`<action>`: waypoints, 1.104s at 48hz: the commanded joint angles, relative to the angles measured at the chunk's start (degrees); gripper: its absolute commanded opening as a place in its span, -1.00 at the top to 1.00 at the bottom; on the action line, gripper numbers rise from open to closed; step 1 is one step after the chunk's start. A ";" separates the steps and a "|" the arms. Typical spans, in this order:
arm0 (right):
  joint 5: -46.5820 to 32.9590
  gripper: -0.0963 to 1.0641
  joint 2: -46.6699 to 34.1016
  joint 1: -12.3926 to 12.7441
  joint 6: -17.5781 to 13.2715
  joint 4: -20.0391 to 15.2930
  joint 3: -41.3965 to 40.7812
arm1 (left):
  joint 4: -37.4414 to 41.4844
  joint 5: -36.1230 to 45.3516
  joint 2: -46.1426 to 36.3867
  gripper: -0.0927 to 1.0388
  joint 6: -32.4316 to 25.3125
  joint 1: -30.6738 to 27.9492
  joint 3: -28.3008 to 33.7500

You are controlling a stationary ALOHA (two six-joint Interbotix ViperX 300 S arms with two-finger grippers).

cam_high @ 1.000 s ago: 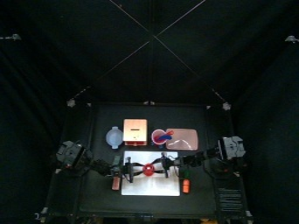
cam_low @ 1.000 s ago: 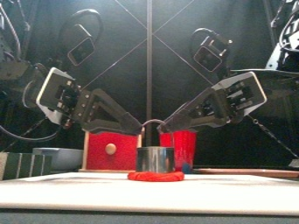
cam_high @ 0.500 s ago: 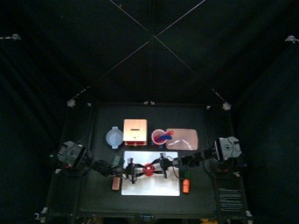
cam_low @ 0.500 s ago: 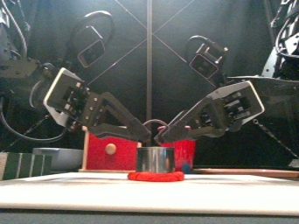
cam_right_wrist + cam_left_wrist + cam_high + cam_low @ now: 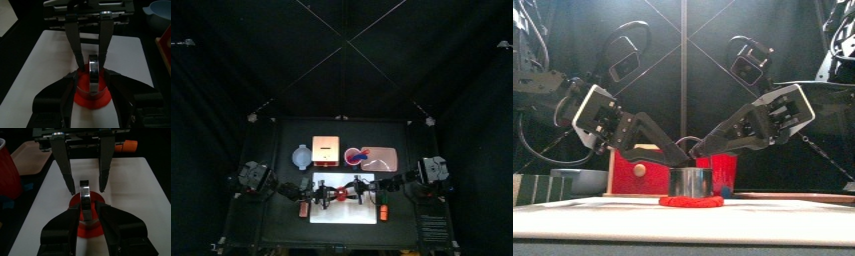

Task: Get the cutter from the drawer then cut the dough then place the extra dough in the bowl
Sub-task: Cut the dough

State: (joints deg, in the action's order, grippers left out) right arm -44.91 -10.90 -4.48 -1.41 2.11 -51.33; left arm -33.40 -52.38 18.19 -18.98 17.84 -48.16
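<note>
Cutter (image 5: pixel 691 182) sits upright on the red dough (image 5: pixel 691 201), directly below both tips, on the white board (image 5: pixel 593 208). Left gripper (image 5: pixel 677 150) and right gripper (image 5: pixel 700 153) meet at its handle (image 5: pixel 85 190). Each has its jaws apart, straddling the handle, with no clear clamp. Box (image 5: pixel 644 165) is behind the left gripper, red cup (image 5: pixel 724 168) behind the right.

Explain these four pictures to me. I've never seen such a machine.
It is a two-armed robot at a black table. One camera looks down from above, one sits level at the front edge, one rides each wrist. On a white cutting board lies a flat red dough disc with a round metal cutter standing on it. The left gripper and right gripper straddle its flat metal strap handle, jaws apparently open, holding nothing. Behind: a pale wooden box, blue-grey bowl, pink tray.
</note>
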 commanded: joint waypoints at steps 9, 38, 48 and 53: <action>3.43 -0.56 2.29 -1.32 0.70 -2.55 0.09 | -0.09 -0.26 -1.05 -0.39 -0.09 -0.18 0.62; 3.69 -0.04 1.49 -1.14 1.14 -1.49 0.97 | 0.00 0.26 -0.44 -0.18 -0.18 -0.18 -0.18; 4.04 0.05 0.26 -1.05 0.88 -1.85 0.44 | 0.09 0.35 -0.44 -0.17 -0.18 -0.18 -0.53; 4.31 0.05 -0.62 -1.05 0.53 -2.29 -0.18 | 0.09 0.53 -0.26 -0.17 -0.09 -0.18 -0.97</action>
State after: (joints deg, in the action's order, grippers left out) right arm -41.04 -11.60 -5.63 -0.53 0.35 -51.33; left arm -33.31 -51.86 18.28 -19.07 17.84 -49.04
